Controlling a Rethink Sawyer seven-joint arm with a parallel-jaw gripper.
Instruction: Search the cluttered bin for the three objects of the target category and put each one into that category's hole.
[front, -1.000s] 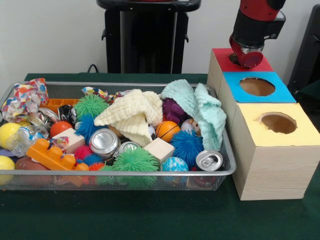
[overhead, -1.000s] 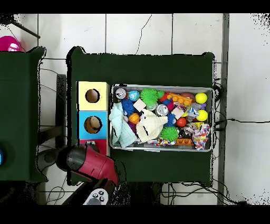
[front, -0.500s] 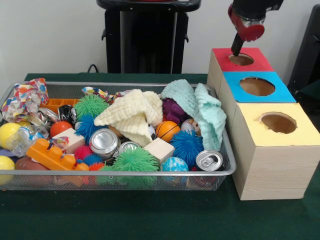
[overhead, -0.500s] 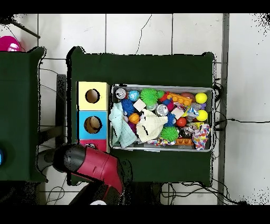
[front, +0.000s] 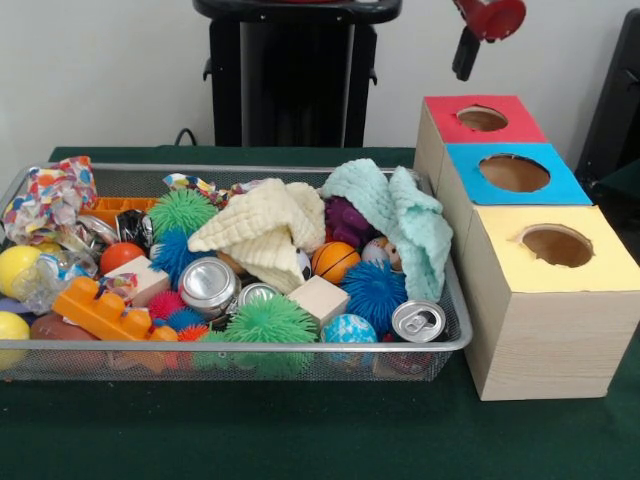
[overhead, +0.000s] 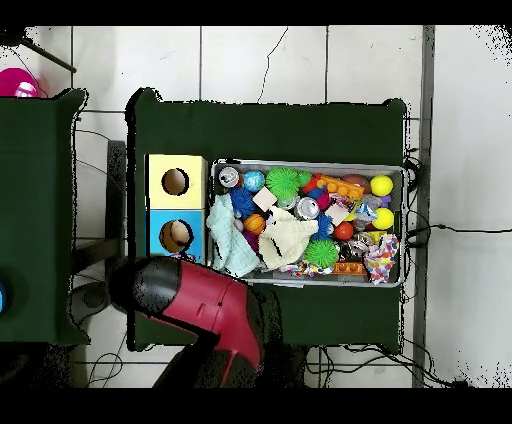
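Gripper (front: 467, 55) risen since half second ago, now high above red-topped box (front: 505, 130), near top edge; finger state unclear. Wire bin (front: 455, 335) full of clutter, cans (front: 418, 320) inside.

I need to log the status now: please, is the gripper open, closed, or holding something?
Gripper: cannot be told; only a dark tip under the red part shows above the red box. Nothing is seen held in it.
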